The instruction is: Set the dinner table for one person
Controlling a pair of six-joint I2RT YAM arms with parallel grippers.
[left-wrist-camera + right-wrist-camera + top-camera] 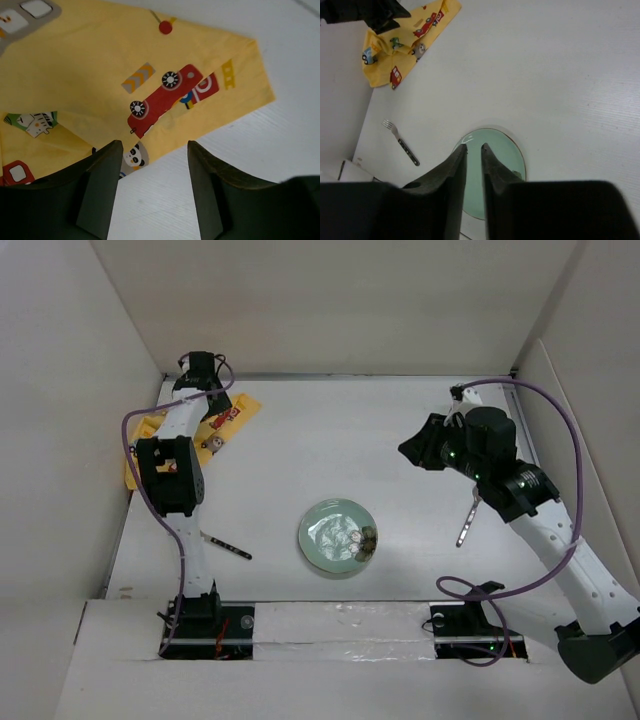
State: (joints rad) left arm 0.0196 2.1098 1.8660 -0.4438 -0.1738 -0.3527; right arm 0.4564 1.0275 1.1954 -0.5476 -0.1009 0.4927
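Under left gripper (155, 147), yellow placemat (90, 65) pictures 1 probable fire engine (170, 97).

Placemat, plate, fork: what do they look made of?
Placemat: matte printed cloth; it creases and folds. Plate: pale green, glossy sheen, likely glazed ceramic, maybe melamine. Fork: shiny metal tines, dark handle, probably plastic.

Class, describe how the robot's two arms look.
Left arm and right arm: white tubular links, chunky black joints, a looping purple cable each. Green lights dot the right arm's joints. Jaws are dark, blocky wedges.
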